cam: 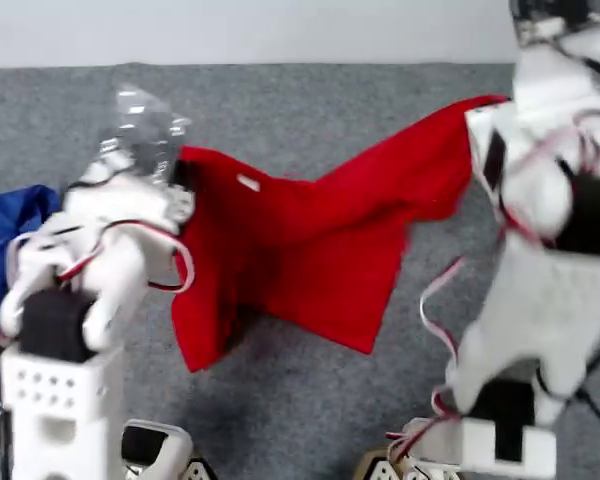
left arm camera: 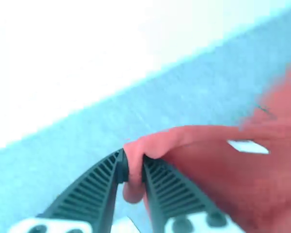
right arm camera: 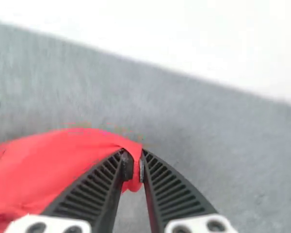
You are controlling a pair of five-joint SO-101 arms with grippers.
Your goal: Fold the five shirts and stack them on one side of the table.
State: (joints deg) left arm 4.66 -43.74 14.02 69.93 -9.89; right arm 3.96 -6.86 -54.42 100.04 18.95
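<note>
A red shirt hangs stretched above the grey table between the two arms, its lower part drooping toward the cloth-covered surface. My left gripper is shut on a bunched fold of the red shirt near its collar tag, at the left in the high view. My right gripper is shut on another corner of the red shirt, held high at the right. A blue shirt lies crumpled at the table's left edge.
The grey table covering runs back to a pale wall. The arm bases and loose cables stand along the front edge.
</note>
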